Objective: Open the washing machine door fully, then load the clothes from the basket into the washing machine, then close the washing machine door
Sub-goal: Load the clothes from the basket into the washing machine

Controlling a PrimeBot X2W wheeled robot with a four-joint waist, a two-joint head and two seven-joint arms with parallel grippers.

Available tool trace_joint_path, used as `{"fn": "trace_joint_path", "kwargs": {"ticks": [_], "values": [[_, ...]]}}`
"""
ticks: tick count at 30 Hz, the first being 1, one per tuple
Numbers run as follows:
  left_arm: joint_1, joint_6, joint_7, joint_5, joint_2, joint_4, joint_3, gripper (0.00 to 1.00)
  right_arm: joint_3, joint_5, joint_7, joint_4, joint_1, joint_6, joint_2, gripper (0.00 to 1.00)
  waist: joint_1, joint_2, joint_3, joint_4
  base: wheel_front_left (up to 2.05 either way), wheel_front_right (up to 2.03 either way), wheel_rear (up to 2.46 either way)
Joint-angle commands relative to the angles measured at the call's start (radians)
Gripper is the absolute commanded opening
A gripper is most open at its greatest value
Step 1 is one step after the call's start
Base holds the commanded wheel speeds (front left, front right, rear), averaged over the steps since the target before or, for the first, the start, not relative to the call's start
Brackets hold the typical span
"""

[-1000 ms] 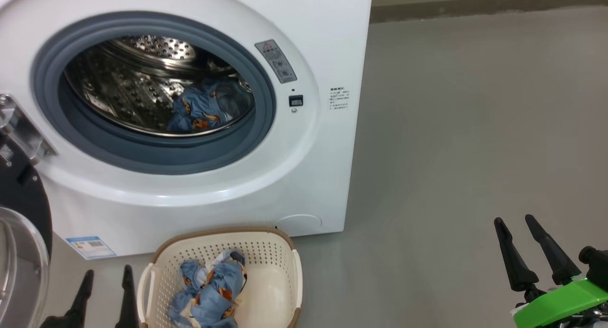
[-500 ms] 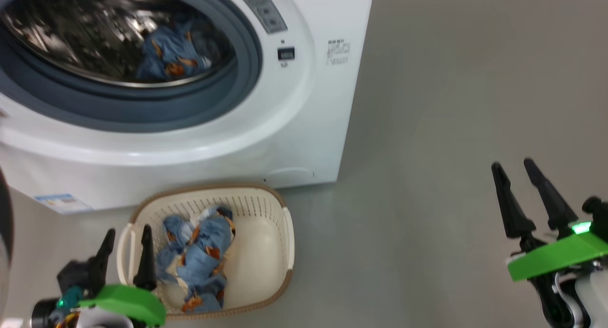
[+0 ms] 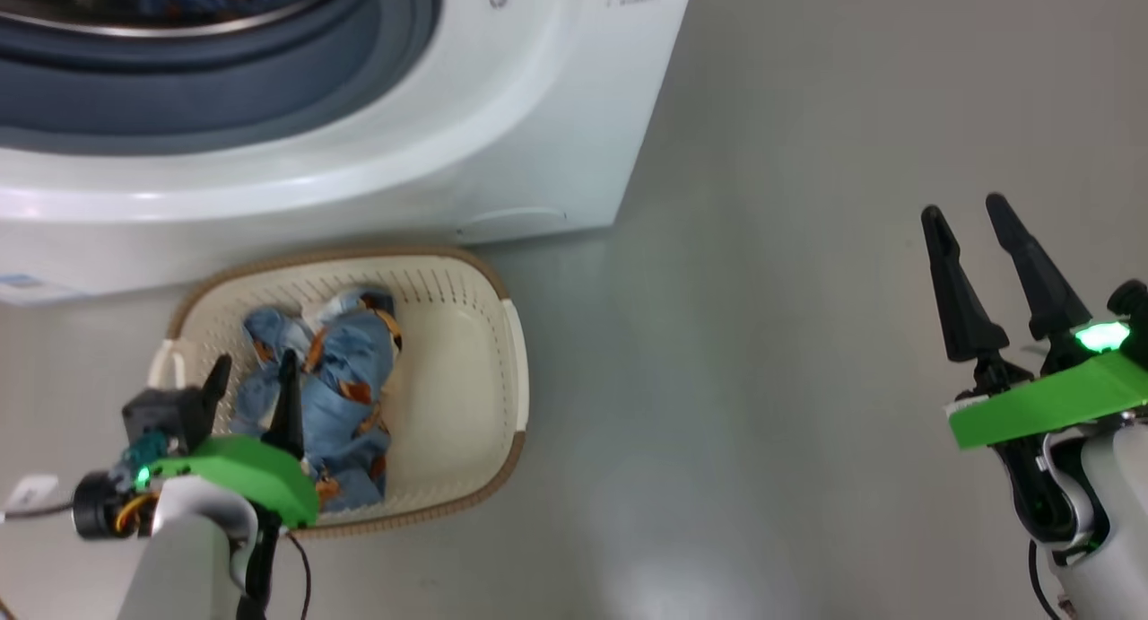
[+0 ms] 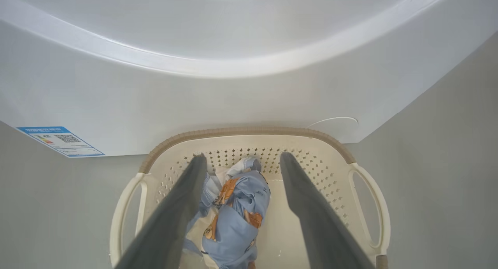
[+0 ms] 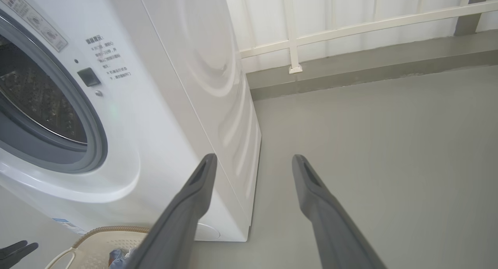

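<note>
Quick count: 1 washer (image 3: pixel 538 109), 1 basket (image 3: pixel 453 382), 2 clothes bundles (image 3: pixel 341 378), 1 blue label (image 4: pixel 58 140), plus L gripper (image 3: pixel 254 360), R gripper (image 3: pixel 964 205) – 2.

The washing machine (image 3: pixel 538 109) is glossy white, its gasket (image 3: pixel 224 91) grey-blue, with a small blue label sticker (image 4: pixel 60 140). The basket (image 3: pixel 466 405) is cream-white, patterned with rows of small holes under a brown woven-look rim. The clothes (image 3: pixel 341 396) are light blue, printed with orange-brown figures (some white cloth shows among them). The floor (image 3: pixel 807 333) is plain grey. The left gripper (image 3: pixel 256 360) and right gripper (image 3: pixel 964 205) have black fingers on bright green housings.
</note>
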Motion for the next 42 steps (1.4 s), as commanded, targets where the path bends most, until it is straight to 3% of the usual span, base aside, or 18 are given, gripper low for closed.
{"fn": "trace_joint_path", "kwargs": {"ticks": [1,20,42], "values": [[-0.040,-0.004,-0.006,0.011,0.036,0.023,0.015,1.00,0.020,0.004,-0.008,-0.028,-0.018,0.005,-0.023,1.00,0.0000,-0.0001,0.097,-0.020,0.00,0.00,0.00],[-0.307,0.024,-0.004,0.002,0.068,0.351,-0.009,1.00,0.047,0.007,-0.008,-0.051,-0.107,0.005,-0.043,1.00,0.0000,-0.0001,0.276,-0.018,0.00,0.00,0.00],[-0.412,0.043,0.120,-0.008,0.122,0.398,-0.050,1.00,0.072,0.011,-0.008,-0.081,-0.150,0.005,-0.061,1.00,0.0000,-0.0001,0.393,-0.065,0.00,0.00,0.00]]}}
